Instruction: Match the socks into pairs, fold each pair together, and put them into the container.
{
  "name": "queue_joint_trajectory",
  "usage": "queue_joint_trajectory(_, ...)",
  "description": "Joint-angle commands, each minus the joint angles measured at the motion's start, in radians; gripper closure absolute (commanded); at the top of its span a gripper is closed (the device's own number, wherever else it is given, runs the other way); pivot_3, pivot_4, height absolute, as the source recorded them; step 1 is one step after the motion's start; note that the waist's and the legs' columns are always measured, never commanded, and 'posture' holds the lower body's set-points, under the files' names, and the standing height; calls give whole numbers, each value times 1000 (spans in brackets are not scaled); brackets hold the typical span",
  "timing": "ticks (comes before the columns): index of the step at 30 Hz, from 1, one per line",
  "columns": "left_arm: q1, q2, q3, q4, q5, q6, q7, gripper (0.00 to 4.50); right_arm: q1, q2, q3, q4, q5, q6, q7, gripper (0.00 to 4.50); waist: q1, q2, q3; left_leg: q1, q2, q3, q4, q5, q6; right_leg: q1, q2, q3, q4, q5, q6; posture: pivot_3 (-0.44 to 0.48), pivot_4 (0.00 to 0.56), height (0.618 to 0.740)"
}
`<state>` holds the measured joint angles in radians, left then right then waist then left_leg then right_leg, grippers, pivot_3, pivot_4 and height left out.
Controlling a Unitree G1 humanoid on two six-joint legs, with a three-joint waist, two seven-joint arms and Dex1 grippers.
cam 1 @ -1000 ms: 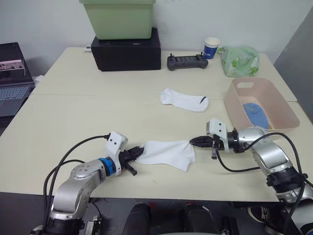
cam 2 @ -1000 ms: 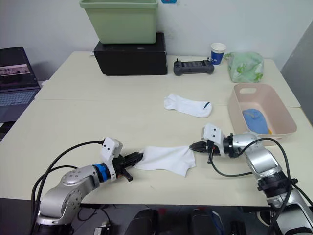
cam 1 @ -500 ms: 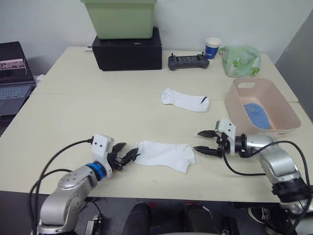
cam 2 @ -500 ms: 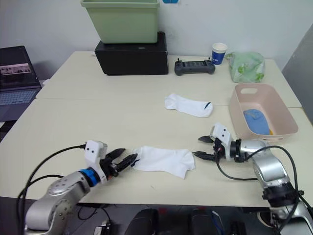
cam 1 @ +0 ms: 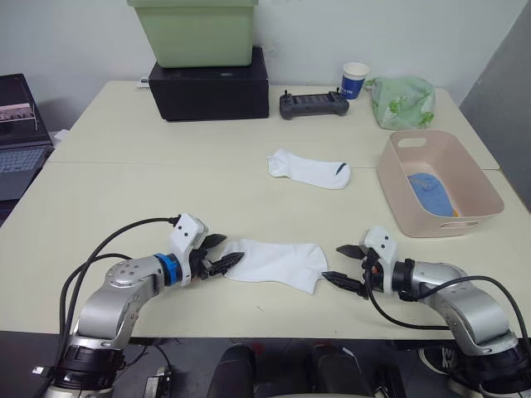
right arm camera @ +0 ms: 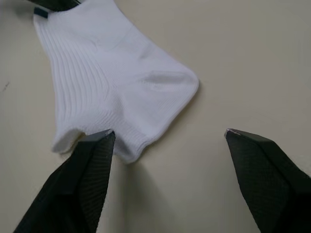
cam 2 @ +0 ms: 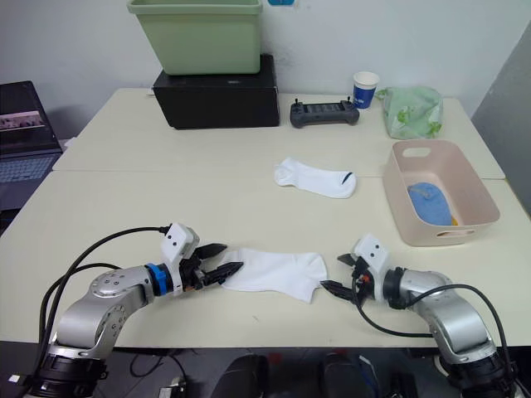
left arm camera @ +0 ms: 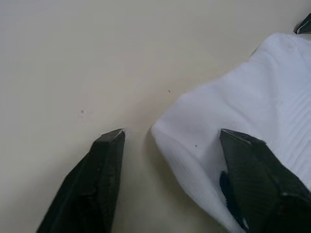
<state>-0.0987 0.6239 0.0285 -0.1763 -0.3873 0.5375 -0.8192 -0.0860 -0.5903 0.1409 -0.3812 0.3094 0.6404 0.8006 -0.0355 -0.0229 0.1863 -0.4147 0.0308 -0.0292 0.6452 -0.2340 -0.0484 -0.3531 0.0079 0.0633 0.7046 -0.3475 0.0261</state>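
A white sock (cam 1: 278, 261) lies flat near the table's front edge. My left gripper (cam 1: 217, 253) is open at its left end, and in the left wrist view one finger (left arm camera: 252, 179) rests over the sock's edge (left arm camera: 252, 111). My right gripper (cam 1: 347, 265) is open just right of the sock's other end (right arm camera: 116, 82), with one fingertip over its edge. A second white sock (cam 1: 311, 170) with a dark mark lies mid-table. The pink container (cam 1: 390, 186) stands at the right with a light blue sock (cam 1: 429, 192) inside.
At the back a green bin (cam 1: 195, 31) sits on a black box (cam 1: 211, 83), with a controller (cam 1: 314, 104), a paper cup (cam 1: 354, 80) and a leaf-print cloth (cam 1: 402, 99) to their right. A laptop (cam 1: 17, 124) is at the far left.
Both grippers were shut on the front sock's ends and have opened and let go. The sock now lies flat.
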Motion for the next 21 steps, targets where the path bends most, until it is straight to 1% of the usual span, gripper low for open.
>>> queue_joint_trajectory(1,22,11,15,-28,-14,6,-8,2432,16,-7,35,-39,-15,-32,3,1987,0,0,0,0,0,0,0,0,0,0,0,0,0,0,0,0,150,740)
queue_joint_trajectory(2,31,8,25,-39,-22,14,0,2679,12,-9,39,-31,-23,-41,2,2292,0,0,0,0,0,0,0,0,0,0,0,0,0,0,0,0,150,740)
queue_joint_trajectory(7,79,0,57,-94,-55,47,24,4387,3,-17,35,1,-18,-53,16,4168,2,0,0,0,0,0,0,0,0,0,0,0,0,0,0,0,150,740)
queue_joint_trajectory(8,94,-3,65,-108,-62,54,33,4500,-4,-19,29,8,-11,-50,23,4481,2,0,0,0,0,0,0,0,0,0,0,0,0,0,0,0,150,740)
queue_joint_trajectory(11,133,-12,73,-150,-81,75,55,4500,-25,-29,4,23,20,-35,43,4481,3,0,0,0,0,0,0,0,0,0,-1,0,0,0,0,0,150,740)
queue_joint_trajectory(14,179,-42,56,-210,-102,99,87,4500,-74,-83,-27,71,54,-18,115,4481,3,0,0,0,-1,0,1,0,0,0,-1,0,0,0,0,0,150,740)
queue_joint_trajectory(18,184,-75,42,-236,-107,114,121,4500,-113,-157,-18,138,55,-24,197,4481,6,0,0,0,-1,0,1,0,0,1,-1,0,-1,0,0,0,150,740)
queue_joint_trajectory(21,194,-94,38,-250,-110,128,143,4500,-134,-171,-16,184,49,-43,229,4481,5,0,0,0,-1,-1,0,0,0,1,-1,-1,-1,0,0,0,150,740)
